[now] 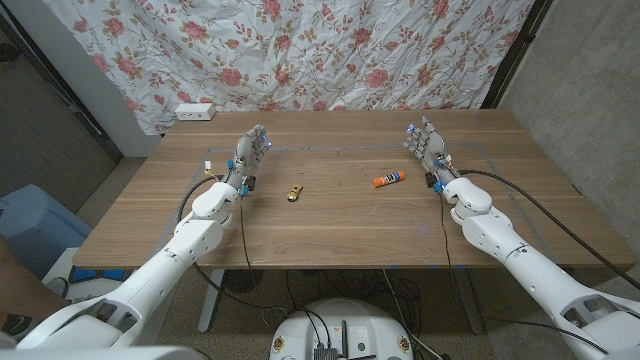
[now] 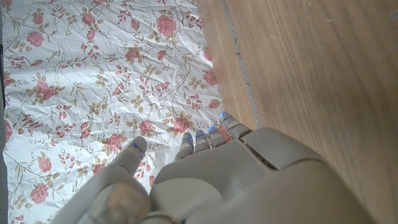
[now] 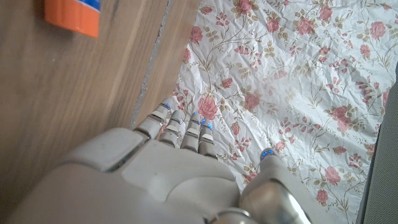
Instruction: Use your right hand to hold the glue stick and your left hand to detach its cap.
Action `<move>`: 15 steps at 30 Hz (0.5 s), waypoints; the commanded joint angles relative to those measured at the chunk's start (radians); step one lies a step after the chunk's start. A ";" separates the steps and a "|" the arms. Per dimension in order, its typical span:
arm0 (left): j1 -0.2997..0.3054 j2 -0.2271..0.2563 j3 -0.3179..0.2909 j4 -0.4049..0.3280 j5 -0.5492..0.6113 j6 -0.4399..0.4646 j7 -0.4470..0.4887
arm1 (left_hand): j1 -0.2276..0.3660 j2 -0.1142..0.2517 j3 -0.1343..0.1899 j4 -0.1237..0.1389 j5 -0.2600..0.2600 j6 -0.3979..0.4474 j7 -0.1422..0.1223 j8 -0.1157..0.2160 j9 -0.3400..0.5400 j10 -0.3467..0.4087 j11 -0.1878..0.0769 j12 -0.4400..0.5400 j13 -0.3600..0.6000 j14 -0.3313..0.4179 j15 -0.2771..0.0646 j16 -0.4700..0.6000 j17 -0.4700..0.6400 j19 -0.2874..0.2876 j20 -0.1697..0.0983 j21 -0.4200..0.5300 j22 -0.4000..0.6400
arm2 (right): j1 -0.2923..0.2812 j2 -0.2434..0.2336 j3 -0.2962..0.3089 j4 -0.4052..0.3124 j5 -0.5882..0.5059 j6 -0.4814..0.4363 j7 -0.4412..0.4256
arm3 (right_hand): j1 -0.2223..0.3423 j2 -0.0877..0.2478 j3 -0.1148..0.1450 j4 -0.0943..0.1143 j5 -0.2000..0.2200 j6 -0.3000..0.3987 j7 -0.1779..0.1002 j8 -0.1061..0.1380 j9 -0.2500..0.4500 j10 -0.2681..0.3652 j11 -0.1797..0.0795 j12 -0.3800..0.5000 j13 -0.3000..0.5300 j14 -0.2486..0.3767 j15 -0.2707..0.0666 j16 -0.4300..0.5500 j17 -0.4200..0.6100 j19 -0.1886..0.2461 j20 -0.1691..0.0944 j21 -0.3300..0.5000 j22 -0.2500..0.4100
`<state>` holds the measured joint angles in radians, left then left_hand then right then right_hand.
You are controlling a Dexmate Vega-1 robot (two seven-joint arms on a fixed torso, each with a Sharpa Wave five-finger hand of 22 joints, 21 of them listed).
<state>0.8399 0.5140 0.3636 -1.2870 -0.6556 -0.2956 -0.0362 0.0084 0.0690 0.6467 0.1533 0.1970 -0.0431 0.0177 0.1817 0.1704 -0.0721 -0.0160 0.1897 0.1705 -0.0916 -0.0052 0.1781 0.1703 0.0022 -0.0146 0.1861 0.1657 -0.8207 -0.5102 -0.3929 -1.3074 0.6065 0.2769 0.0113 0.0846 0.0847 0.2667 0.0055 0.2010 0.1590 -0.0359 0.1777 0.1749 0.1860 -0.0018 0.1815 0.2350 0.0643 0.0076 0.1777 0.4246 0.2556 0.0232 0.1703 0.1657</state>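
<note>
Wooden counter [image 1: 330, 225] carries only a few things. Behind its far edge hangs a floral cloth [image 1: 330, 50], white with pink roses, and a white power strip [image 1: 194, 112] sits at the far left, on the counter's corner. A small golden object [image 1: 294, 193] lies near the middle of the counter; it is too small to tell what it is. It lies between the left hand [image 1: 246, 160] and the glue stick [image 1: 389, 179], nearer to the left hand, and touches neither.

The glue stick lies on its side, a little right of the middle. Its body is orange and white, with a blue part around the middle. It is near this hand, on its inner side, but apart from it, and nothing lies between them. From the left hand it is well apart.

Both hands stand at the sides of the counter with fingers reaching toward the cloth. Left fingers [image 2: 202, 140] are held close side by side, the thumb apart, and hold nothing. Right fingers [image 3: 186, 127] are the same, holding nothing; in the right wrist view the orange end of the glue stick shows on the wood, apart from them.
</note>
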 commanded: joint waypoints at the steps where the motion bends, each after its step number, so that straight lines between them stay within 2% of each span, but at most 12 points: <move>1: 0.011 0.016 -0.007 -0.017 0.005 0.006 0.012 | 0.004 0.085 0.008 -0.002 0.008 -0.007 0.001 0.004 0.003 -0.007 0.000 0.004 0.005 -0.008 0.000 0.004 0.002 0.001 -0.010 0.004 0.005 | 0.036 0.005 -0.031 0.021 -0.065 0.021 -0.014 | 0.008 -0.007 0.010 -0.003 0.009 0.008 -0.001 0.007 0.003 0.006 0.002 0.007 0.000 0.003 -0.009 0.006 -0.002 -0.002 -0.008 0.007 0.003; 6: 0.017 0.033 -0.006 -0.050 0.013 0.034 0.027 | 0.005 0.085 0.009 -0.004 0.008 -0.005 0.001 0.003 0.003 -0.005 -0.001 0.004 0.005 -0.005 0.001 0.005 0.002 0.001 -0.011 0.004 0.005 | 0.031 -0.026 -0.039 -0.011 -0.106 0.008 -0.031 | 0.011 -0.005 0.013 -0.007 0.010 0.010 -0.003 0.008 0.003 0.008 0.000 0.008 -0.004 0.007 -0.014 0.009 -0.009 -0.003 -0.013 0.009 0.003; 9: 0.018 0.036 -0.005 -0.063 0.020 0.042 0.041 | 0.005 0.084 0.009 -0.005 0.008 -0.005 0.000 0.003 0.002 -0.001 0.000 0.006 0.005 -0.003 0.001 0.005 0.001 0.001 -0.011 0.004 0.005 | 0.030 -0.047 -0.043 -0.026 -0.124 0.001 -0.026 | 0.015 -0.004 0.015 -0.010 0.011 0.012 -0.013 0.009 0.002 0.011 0.000 0.009 -0.008 0.009 -0.018 0.010 -0.014 -0.006 -0.020 0.009 0.003; 15: 0.018 0.044 -0.002 -0.085 0.035 0.058 0.062 | 0.007 0.084 0.011 -0.008 0.008 0.008 -0.005 0.007 0.002 0.004 -0.003 0.006 0.004 0.001 -0.003 0.005 0.001 0.003 -0.012 0.004 0.005 | 0.033 -0.092 -0.060 -0.052 -0.199 -0.003 -0.036 | 0.021 -0.004 0.020 -0.019 0.012 0.021 -0.019 0.012 0.002 0.011 -0.009 0.009 -0.015 0.003 -0.024 0.008 -0.027 -0.031 -0.030 0.004 0.002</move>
<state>0.8529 0.5419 0.3592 -1.3329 -0.6415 -0.2669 -0.0068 0.0084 0.0689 0.6516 0.1500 0.1970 -0.0428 0.0175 0.1817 0.1703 -0.0720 -0.0160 0.1897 0.1703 -0.0914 -0.0053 0.1781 0.1702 0.0022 -0.0145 0.1861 0.1655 -0.7944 -0.5432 -0.4287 -1.3221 0.5035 0.2825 -0.0128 0.0901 0.0793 0.2806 -0.0084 0.2089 0.1736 -0.0507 0.1817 0.1747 0.1895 -0.0054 0.1856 0.2205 0.0658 -0.0061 0.1816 0.3991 0.2331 0.0009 0.1741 0.1655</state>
